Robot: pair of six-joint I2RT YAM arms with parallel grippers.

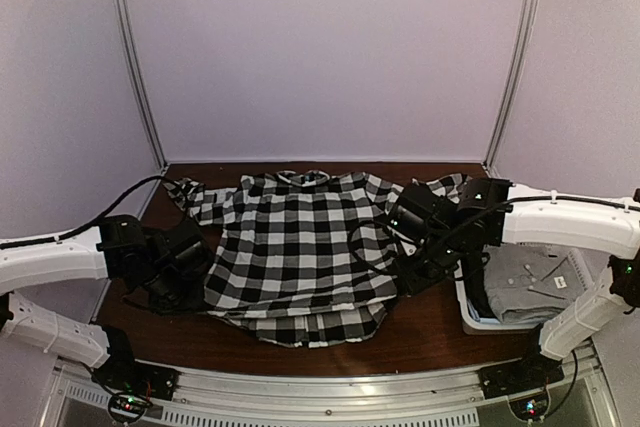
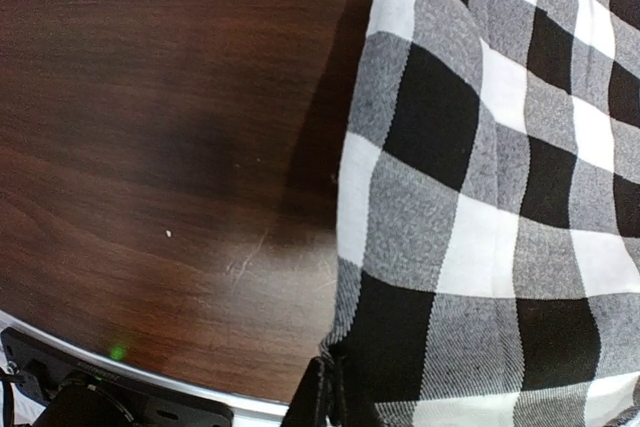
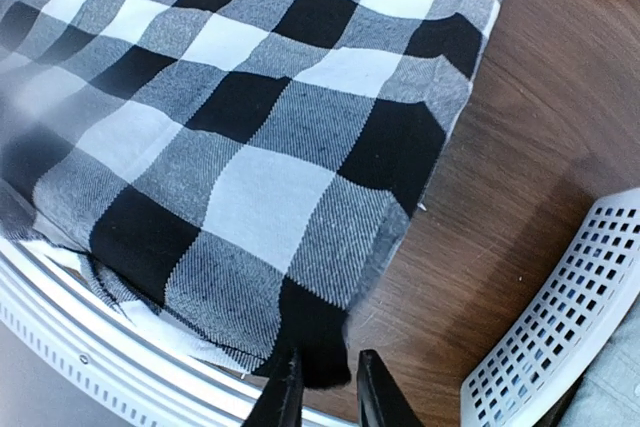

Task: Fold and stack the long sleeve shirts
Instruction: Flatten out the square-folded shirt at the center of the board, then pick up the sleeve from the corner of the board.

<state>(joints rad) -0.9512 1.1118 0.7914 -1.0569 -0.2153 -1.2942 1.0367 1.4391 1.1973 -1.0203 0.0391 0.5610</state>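
Observation:
The black-and-white checked shirt (image 1: 300, 247) lies spread flat on the brown table (image 1: 430, 337), collar to the back, with a lower layer showing along its near hem. My left gripper (image 1: 185, 282) is at its left edge. In the left wrist view the gripper (image 2: 328, 397) is shut on the shirt's edge (image 2: 480, 197). My right gripper (image 1: 415, 267) is at the right edge. In the right wrist view its fingers (image 3: 325, 397) stand apart at a black corner of the shirt (image 3: 250, 147). The plain grey shirt (image 1: 530, 287) lies in the basket.
A white lattice basket (image 1: 470, 319) stands at the right of the table, close to the right arm, and shows in the right wrist view (image 3: 570, 317). A metal rail (image 1: 330, 387) runs along the table's near edge. Grey walls enclose the back and sides.

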